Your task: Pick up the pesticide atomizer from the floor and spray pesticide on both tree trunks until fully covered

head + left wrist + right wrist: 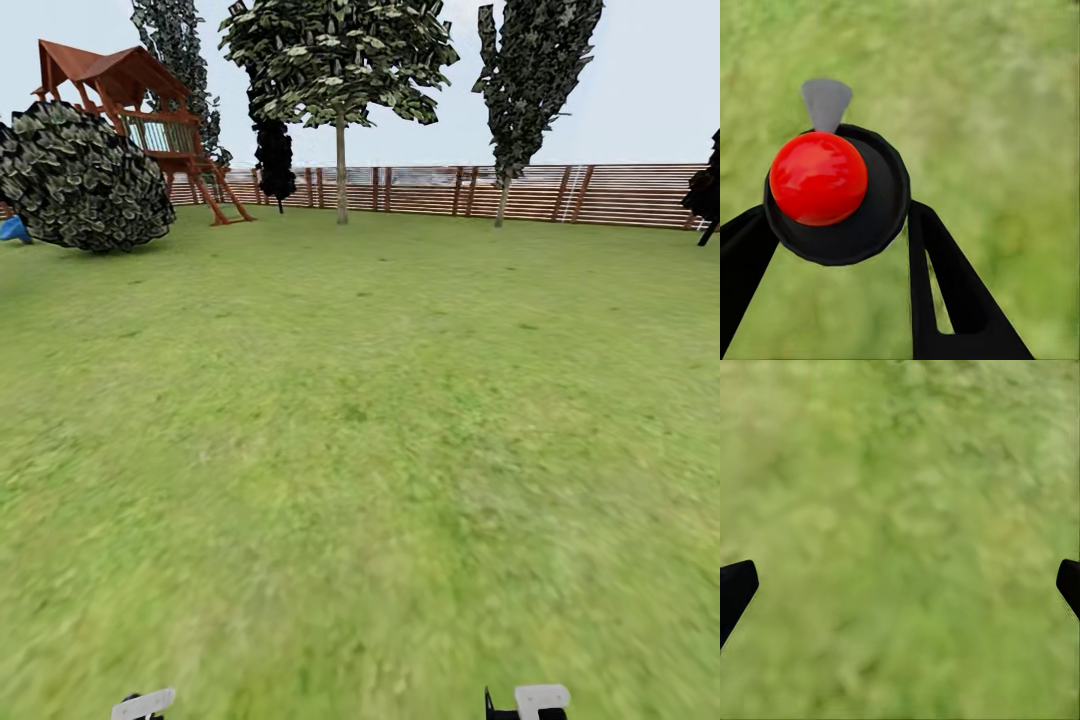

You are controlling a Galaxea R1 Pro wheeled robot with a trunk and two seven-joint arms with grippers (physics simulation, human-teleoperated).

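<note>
Green lawn (360, 450) runs from underfoot all the way out to the slatted wooden fence (600, 195), and the robot stands in the open middle of it. Its left gripper (840, 225) is clamped on the pesticide atomizer (832, 191), a black round body with a red ball top and a grey nozzle poking out past the rim; the two black fingers (945, 292) press against its sides, with nothing but grass beneath. The right gripper (900, 585) hangs with its fingers spread wide and holds nothing. Straight ahead, well apart from the arms, a tall tree (340, 60) rises at the lawn's far edge beside the fence, its slim trunk (341, 170) upright. A second pale-trunked tree (530, 70) stands to its right along the same fence. I judge the left arm must carry the sprayer forward before any spray can reach bark.
</note>
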